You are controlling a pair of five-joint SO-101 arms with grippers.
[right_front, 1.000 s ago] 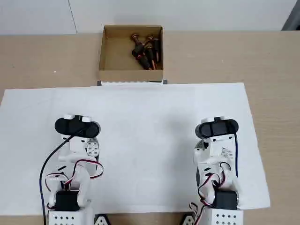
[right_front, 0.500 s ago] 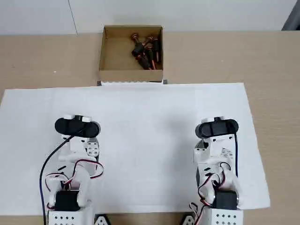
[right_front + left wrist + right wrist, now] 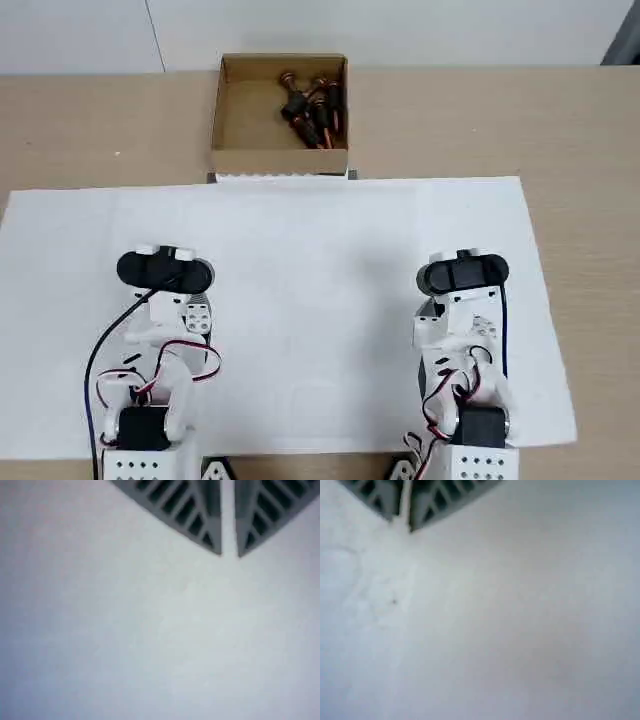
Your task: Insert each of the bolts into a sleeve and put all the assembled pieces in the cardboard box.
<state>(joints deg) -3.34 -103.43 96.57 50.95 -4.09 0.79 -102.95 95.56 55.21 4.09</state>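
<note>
High view, box: the cardboard box (image 3: 232, 112) stands well ahead of both folded arms, past the white sheet (image 3: 320, 250).
High view, pieces: the assembled pieces (image 3: 312, 104) lie heaped inside it.
Left wrist view, claw: the left gripper (image 3: 229, 554) is pressed nearly together, just above the sheet.
Right wrist view, claw: the right gripper (image 3: 402, 524) is likewise closed, close over the sheet.

I'm looking at two arms of white shells and black servo blocks, each capped by a rounded black housing. One arm (image 3: 160, 335) is trailing a long black cable (image 3: 100, 350) beside red, white and black wire loops, while the other arm (image 3: 462, 330) is carrying similar loops above its perforated white base. The left gripper (image 3: 229, 554) and right gripper (image 3: 402, 525) are showing dark grey, slot-ribbed fingers (image 3: 190, 510).
</note>
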